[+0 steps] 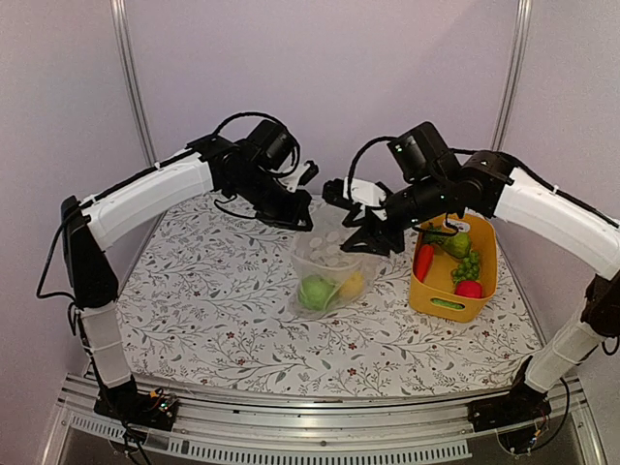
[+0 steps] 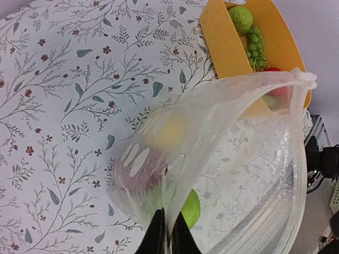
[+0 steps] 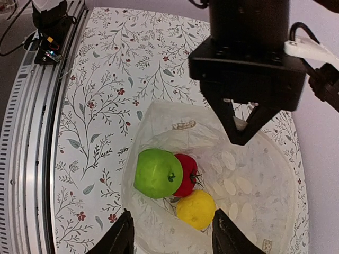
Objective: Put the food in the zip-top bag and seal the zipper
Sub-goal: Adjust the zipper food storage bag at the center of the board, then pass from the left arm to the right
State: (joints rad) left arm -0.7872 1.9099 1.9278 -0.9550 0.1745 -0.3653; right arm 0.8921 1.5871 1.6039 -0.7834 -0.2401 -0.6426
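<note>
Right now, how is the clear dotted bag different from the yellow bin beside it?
The bag is clear and floppy; the bin is yellow and stiff. The bag holds a green apple, a red fruit and a lemon; the bin holds a carrot, grapes, a second apple and a second red fruit. The left hand pinches the bag's edge; the bin stands alone. Both hold toy food.

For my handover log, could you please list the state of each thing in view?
Clear dotted plastic zip-top bag: mouth open, unsealed, holds three fruits.
Left pincer: shut on the bag's rim.
Right pincer: open, empty, above the bag.
Yellow plastic bin: upright, food inside.
</note>
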